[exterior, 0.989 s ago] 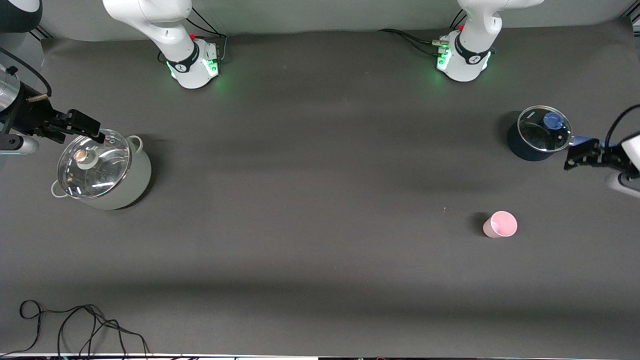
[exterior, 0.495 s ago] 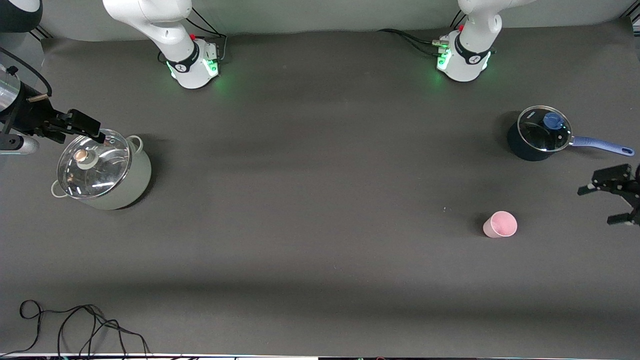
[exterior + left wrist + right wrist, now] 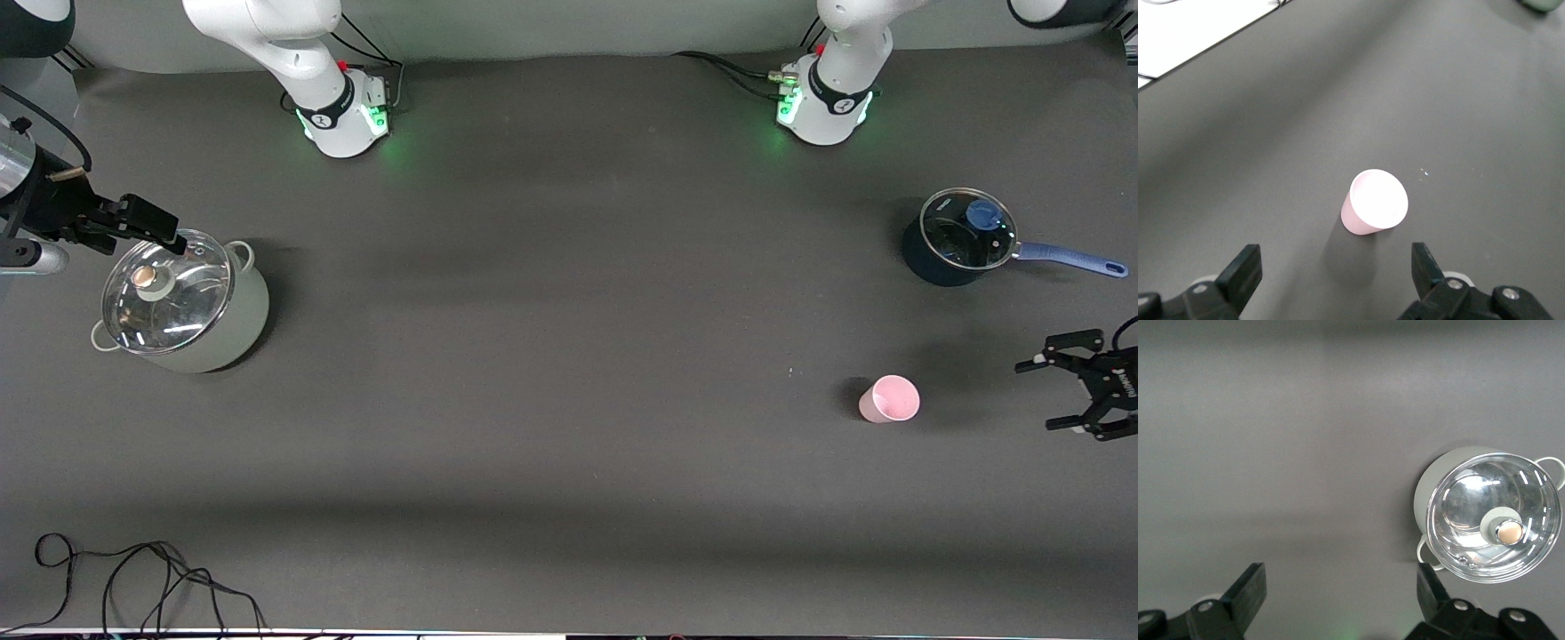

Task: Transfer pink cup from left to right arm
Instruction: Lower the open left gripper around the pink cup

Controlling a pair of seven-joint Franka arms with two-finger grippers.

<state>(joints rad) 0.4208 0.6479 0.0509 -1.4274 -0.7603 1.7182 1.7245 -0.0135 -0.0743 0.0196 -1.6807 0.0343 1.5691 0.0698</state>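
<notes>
The pink cup (image 3: 889,399) stands upright, mouth up, on the dark mat toward the left arm's end of the table. My left gripper (image 3: 1038,395) hangs open over bare mat beside the cup, a clear gap apart, its fingers pointing at the cup. In the left wrist view the pink cup (image 3: 1375,203) sits ahead of the left gripper (image 3: 1337,267), outside the spread fingers. My right gripper (image 3: 164,229) waits open over the rim of the lidded grey pot (image 3: 182,302). In the right wrist view the right gripper (image 3: 1338,587) holds nothing.
A dark blue saucepan (image 3: 958,238) with a glass lid and a blue handle (image 3: 1071,260) stands farther from the camera than the cup. The grey pot (image 3: 1488,520) has a glass lid with a knob. Black cables (image 3: 133,578) lie at the near edge.
The left gripper has swung from beside the saucepan's handle to level with the cup and turned its fingers toward it. The right arm and the cup have not moved.
</notes>
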